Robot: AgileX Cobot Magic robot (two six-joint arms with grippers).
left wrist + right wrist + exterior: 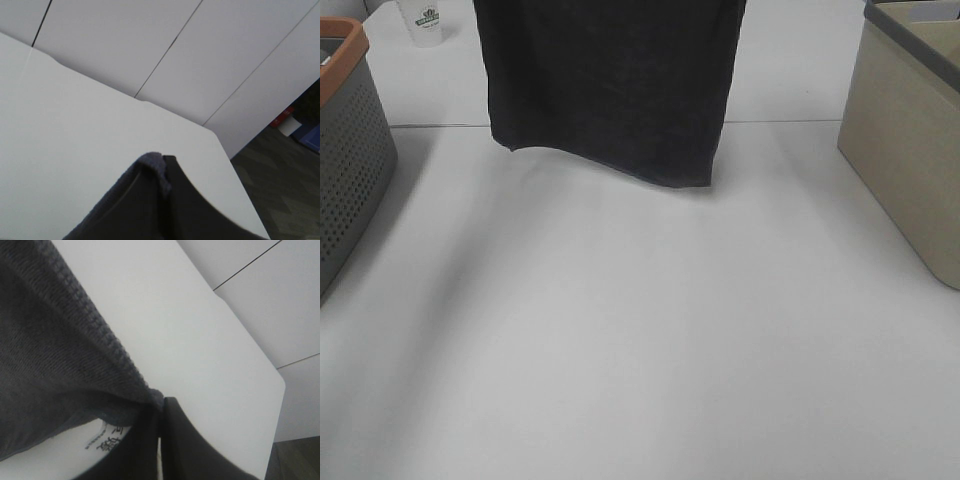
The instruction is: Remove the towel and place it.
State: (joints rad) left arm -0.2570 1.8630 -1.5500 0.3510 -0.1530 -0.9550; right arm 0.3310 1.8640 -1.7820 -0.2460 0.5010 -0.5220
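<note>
Left gripper: I see its dark fingers pressed together, with a corner of the towel bunched at the tips, so it is clamped on the cloth.
Right gripper: closed as well; the stitched edge of the towel runs straight into the pinch between its fingers.
Tag: a small white one with print, peeking out under the cloth just beside the right gripper's fingers.
Towel: from the high camera it hangs as a dark sheet from the top of the picture, spread wide and fairly flat; its right lower corner sits lower than the left. I cannot tell whether the hem touches the table.
Grippers from above: both are out of the high camera's picture.
Table: white, with a soft shadow beneath the hem.
Basket: grey, perforated, orange rim, at the left edge, well apart from the towel.
Bin: beige with a dark rim, at the right edge.
Cup: white, printed, far left behind the towel.
</note>
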